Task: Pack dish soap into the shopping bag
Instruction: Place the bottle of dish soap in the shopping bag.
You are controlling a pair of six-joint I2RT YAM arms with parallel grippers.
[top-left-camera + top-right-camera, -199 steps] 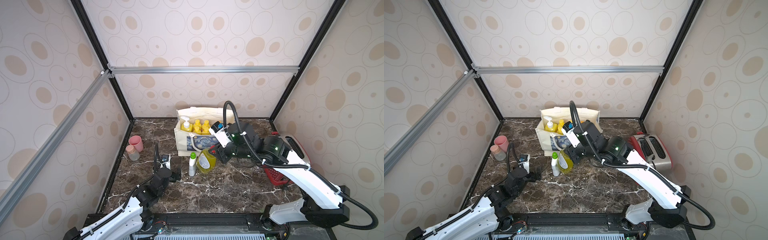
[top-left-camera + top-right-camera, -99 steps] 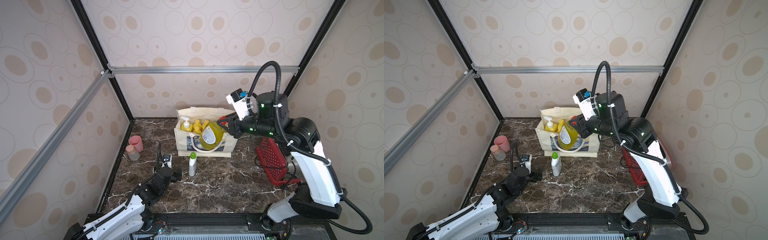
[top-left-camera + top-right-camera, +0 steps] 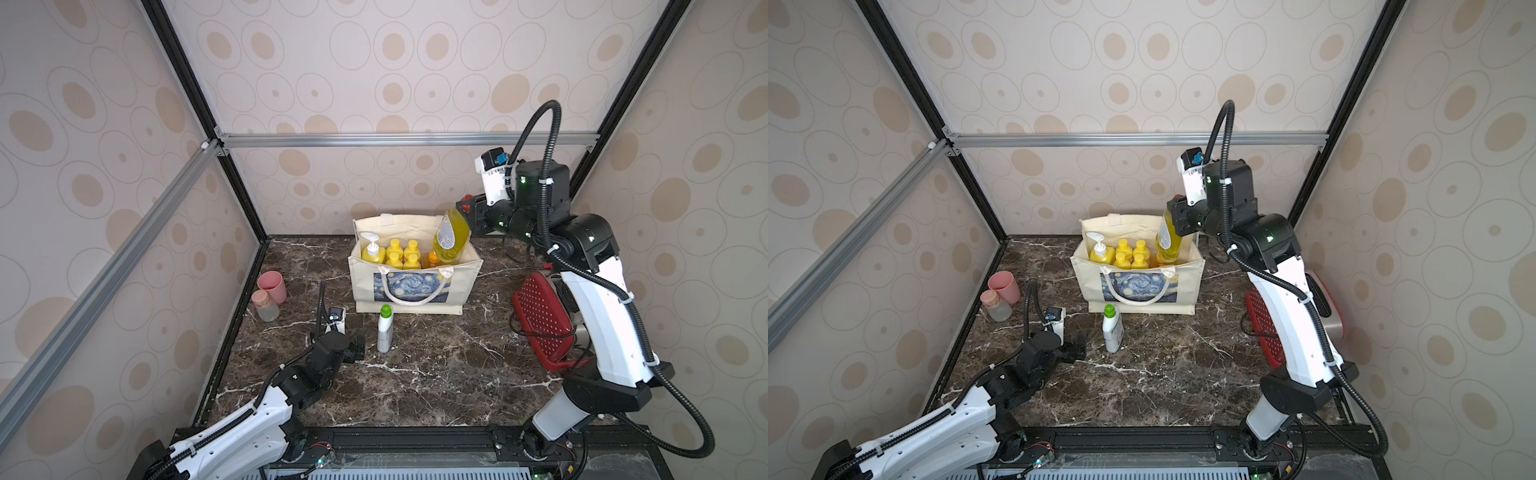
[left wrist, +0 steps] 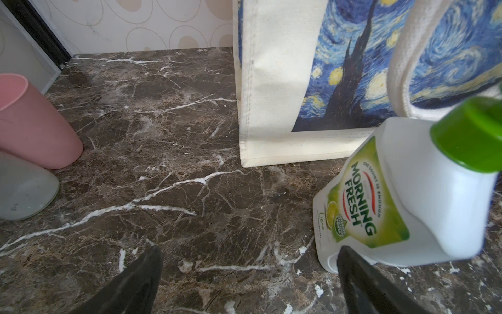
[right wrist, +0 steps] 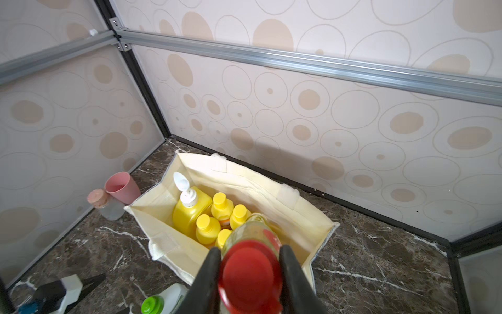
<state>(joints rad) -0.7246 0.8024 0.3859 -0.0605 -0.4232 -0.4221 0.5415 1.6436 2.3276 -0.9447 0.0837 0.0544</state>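
Left jaws: wide apart, empty, low over the tabletop [image 3: 436,374], beside the standing white green-capped bottle [image 3: 385,330].
Shopping bag [image 3: 467,286]: right end looks free.
Right jaws: clamped below the cap of the greenish red-capped bottle [image 3: 451,237], tilted above that end.
Next: probably straighten, lower, release.
Change: the bottle hung over the bag's middle half a second ago.

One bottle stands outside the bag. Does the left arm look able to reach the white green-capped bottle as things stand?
Probably yes: the left claw is open right beside the white bottle, with nothing standing between them.
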